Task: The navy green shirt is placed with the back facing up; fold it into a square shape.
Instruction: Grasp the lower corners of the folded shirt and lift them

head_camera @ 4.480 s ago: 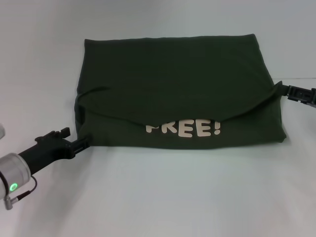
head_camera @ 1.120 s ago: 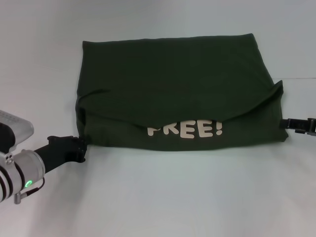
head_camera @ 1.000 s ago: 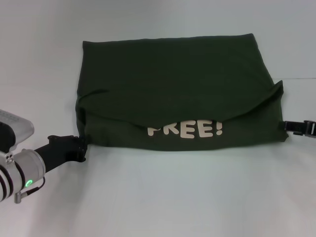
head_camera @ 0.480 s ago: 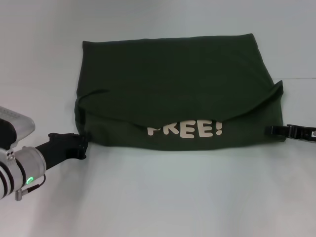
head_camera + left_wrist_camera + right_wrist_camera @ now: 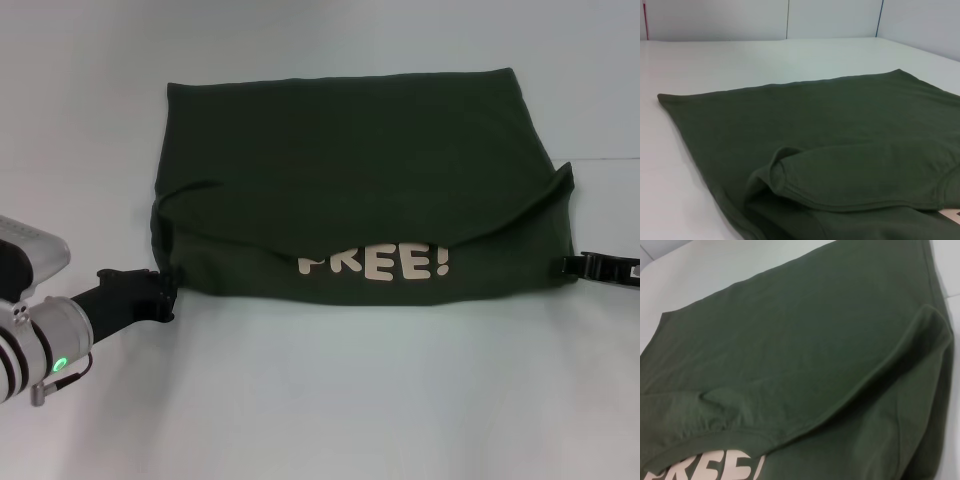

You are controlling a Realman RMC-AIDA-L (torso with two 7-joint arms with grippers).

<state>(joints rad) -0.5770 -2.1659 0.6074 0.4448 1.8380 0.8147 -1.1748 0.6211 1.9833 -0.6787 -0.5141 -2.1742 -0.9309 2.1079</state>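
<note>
Across the white tabletop (image 5: 330,400) lies the navy green shirt (image 5: 350,170), folded into a broad rectangle that takes up most of the middle and far part of the surface. Its upper layer is plain and ends in a curved hem that sags toward the near edge; below that hem a strip of the front shows, with cream lettering (image 5: 375,264) reading "FREE!", the first letter partly covered. At each near corner the top layer is puckered into a raised fold.

At the near left corner of the shirt sits the left end effector (image 5: 165,300), dark and low to the tabletop, its tip against the cloth edge. Whether it is open or gripping the fabric I cannot tell.

At the near right corner, just beside the shirt's edge, the right end effector (image 5: 578,265) reaches in from the side, also low. Whether it holds anything cannot be seen.
</note>
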